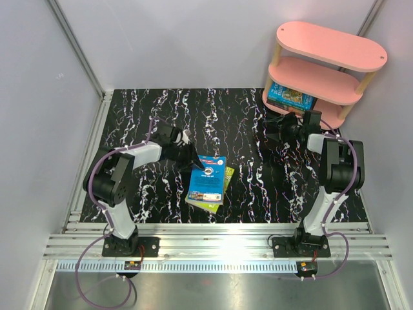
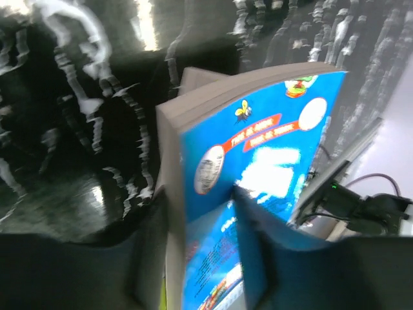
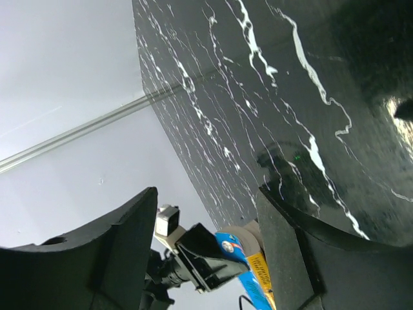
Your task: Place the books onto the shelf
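Your left gripper (image 1: 193, 158) pinches a blue book (image 2: 271, 142) at its far left corner. In the left wrist view, one dark finger (image 2: 271, 258) lies flat on the glossy cover. The other finger sits against the pale page edge on the opposite side, so the book is caught between them. The cover carries red banners, white ovals and a small cartoon bee.

From above, this blue book lies near the middle of the black, white-veined marble table (image 1: 161, 110), tilted a little. It rests on top of a yellow-green book (image 1: 227, 181), whose edge shows along its right and near sides. Your left arm reaches in from the left, bent at the elbow.

Your right gripper (image 3: 206, 194) is spread wide, with nothing between its two dark fingers. The marble surface and the grey wall show through the gap. Far off, low in that view, you can make out the left gripper with the blue book.

From above, the right gripper hovers at the far right of the table, near the pink shelf (image 1: 329, 45) but not touching it. The shelf stands in the far right corner, three oval boards on light wooden posts. A teal-blue book (image 1: 290, 97) lies flat on its lowest board. The two upper boards show only bare pink.
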`<state>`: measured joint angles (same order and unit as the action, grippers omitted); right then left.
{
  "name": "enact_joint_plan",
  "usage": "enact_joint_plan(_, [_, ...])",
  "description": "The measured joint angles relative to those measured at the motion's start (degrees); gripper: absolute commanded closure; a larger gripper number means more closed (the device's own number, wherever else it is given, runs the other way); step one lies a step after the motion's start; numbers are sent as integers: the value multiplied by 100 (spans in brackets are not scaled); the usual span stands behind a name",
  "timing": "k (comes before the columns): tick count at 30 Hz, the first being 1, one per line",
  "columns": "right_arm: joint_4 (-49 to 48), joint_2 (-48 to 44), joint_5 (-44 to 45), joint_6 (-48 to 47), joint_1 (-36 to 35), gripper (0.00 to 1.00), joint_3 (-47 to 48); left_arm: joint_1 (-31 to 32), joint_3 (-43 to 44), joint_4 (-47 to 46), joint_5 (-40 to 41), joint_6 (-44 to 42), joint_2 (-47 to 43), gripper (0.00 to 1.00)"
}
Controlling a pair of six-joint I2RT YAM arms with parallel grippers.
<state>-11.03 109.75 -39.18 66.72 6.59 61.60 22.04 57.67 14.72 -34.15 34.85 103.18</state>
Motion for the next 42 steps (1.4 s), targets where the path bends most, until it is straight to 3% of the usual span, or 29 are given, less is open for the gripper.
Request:
enact_joint_plan(2, [90, -87, -31, -52, 0, 30, -74, 0, 15, -136, -173, 9, 0, 88])
enact_joint_plan(3, [138, -129, -57, -76, -2, 30, -105, 0, 44, -168, -243, -9, 0, 100])
enact_joint_plan(9, [422, -343, -308, -295, -271, 17, -144, 11, 260, -2, -278, -208, 4, 100])
enact_joint_plan(18, [1290, -452, -999, -1228, -1635, 14, 385, 26, 1088, 146, -363, -264, 118, 100])
enact_joint_plan(33, [2330, -734, -896, -2090, -1650, 13, 385, 26, 1934, 20, -848, 118, 184, 100])
enact_joint_plan(37, [2216, -817, -1023, -2072, -1786, 21, 385, 26, 2081, -111, -903, 308, 367, 100])
enact_joint_plan(38, [2142, -837, -1043, -2063, -1821, 26, 376, 26, 2114, -166, -918, 358, 424, 100])
enact_joint_plan(39, [2083, -846, -1049, -2061, -1829, 37, 358, 26, 2129, -216, -942, 422, 468, 100])
enact_joint_plan(42, [1895, -852, -1062, -1987, -1814, 51, 262, -50, 2190, -299, -1032, 636, 546, 100])
